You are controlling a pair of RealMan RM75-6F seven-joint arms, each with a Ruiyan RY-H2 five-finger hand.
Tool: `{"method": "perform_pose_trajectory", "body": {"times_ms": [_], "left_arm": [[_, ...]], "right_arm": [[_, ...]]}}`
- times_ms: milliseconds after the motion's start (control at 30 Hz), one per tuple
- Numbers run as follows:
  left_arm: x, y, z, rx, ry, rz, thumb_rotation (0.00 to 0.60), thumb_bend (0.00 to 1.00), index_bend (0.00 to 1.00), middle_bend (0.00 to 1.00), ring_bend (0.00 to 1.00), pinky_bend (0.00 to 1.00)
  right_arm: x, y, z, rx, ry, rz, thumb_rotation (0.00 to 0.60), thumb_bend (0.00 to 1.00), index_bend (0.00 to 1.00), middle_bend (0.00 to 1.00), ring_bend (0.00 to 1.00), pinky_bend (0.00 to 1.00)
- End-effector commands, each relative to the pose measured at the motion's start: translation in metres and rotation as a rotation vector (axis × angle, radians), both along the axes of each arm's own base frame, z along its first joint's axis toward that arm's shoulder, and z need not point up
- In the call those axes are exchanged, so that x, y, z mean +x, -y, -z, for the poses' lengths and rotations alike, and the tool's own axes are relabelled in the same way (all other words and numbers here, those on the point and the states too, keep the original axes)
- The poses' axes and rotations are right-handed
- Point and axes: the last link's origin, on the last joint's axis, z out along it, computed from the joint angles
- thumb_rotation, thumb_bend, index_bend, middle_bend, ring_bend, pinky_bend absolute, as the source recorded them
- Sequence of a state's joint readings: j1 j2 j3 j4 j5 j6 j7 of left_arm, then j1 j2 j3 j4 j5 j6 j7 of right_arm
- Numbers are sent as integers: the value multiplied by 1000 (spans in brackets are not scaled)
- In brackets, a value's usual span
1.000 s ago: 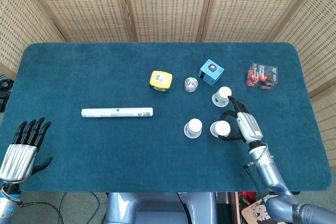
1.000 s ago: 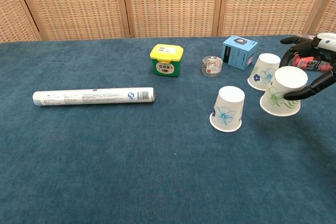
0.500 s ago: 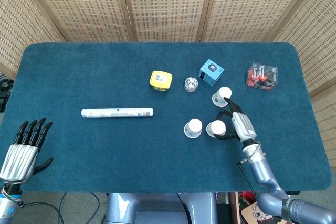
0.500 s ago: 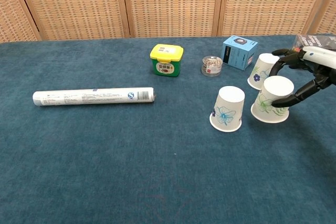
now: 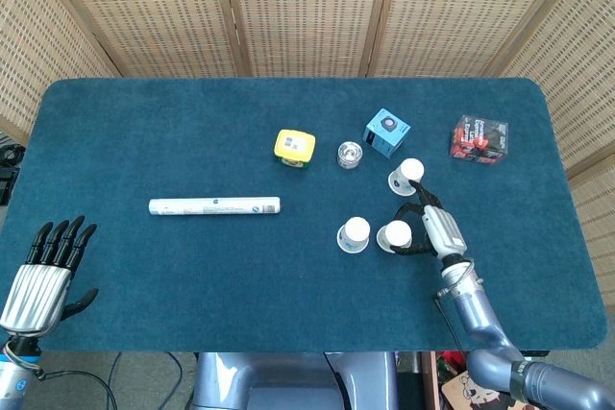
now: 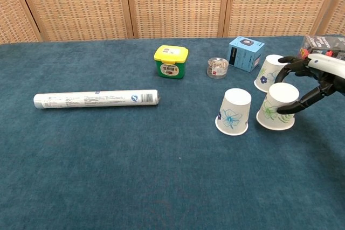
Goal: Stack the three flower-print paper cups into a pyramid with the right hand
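Matt, napped blue cloth over the table [image 6: 108,187], three smooth flower-print paper cups [image 6: 233,111] [image 6: 277,107] [image 6: 267,72], glossy white wrapped roll [image 6: 96,99], shiny yellow-lidded plastic tub [image 6: 171,61], woven cane screen [image 6: 178,4] in wooden frames, silver-and-black right hand [image 6: 315,82].

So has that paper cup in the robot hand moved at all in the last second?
Yes. The held cup in the right robot hand has slid left, closing toward the cup beside it, which stayed put.

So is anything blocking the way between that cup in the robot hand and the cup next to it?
Nothing visible. The right robot hand holds one cup close beside the left cup, with only bare cloth in the narrow gap. The third cup stands behind them, out of the way.
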State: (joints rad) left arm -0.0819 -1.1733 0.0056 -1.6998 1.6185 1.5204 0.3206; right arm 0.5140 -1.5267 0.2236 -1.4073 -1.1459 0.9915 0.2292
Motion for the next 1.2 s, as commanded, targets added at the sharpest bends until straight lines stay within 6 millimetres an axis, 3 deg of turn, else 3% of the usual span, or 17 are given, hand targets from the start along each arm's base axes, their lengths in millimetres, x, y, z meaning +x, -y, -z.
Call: {"method": "perform_pose_trajectory", "body": {"times_ms": [33, 433, 633, 833, 1000, 1200], "left_arm": [[0, 0, 0, 0, 0, 1, 600, 207, 0, 0, 0, 0], [1, 0, 1, -5, 2, 1, 600, 206, 0, 0, 0, 0], [0, 0, 1, -4, 3, 2, 600, 206, 0, 0, 0, 0], [1, 1, 1, -5, 2, 3, 600, 207, 0, 0, 0, 0], [0, 1, 0, -2, 5, -1, 600, 207, 0, 0, 0, 0], [0, 1, 0, -3, 8, 1, 600, 207, 0, 0, 0, 0]], "right_arm": [[0, 0, 1, 1, 1, 1, 600, 122, 538, 46, 0, 0], [2, -2, 9, 28, 18, 4, 600, 122, 531, 17, 0, 0], [1, -2, 9, 35, 24, 8, 600, 122, 393, 0, 0, 0], [0, -5, 8, 38, 15, 3, 600, 122, 316, 0, 0, 0], [-6, -8, 0, 27, -18, 7, 600, 122, 299, 0, 0, 0], [-8, -18, -30, -16, -16, 8, 600, 122, 266, 0, 0, 0]]}}
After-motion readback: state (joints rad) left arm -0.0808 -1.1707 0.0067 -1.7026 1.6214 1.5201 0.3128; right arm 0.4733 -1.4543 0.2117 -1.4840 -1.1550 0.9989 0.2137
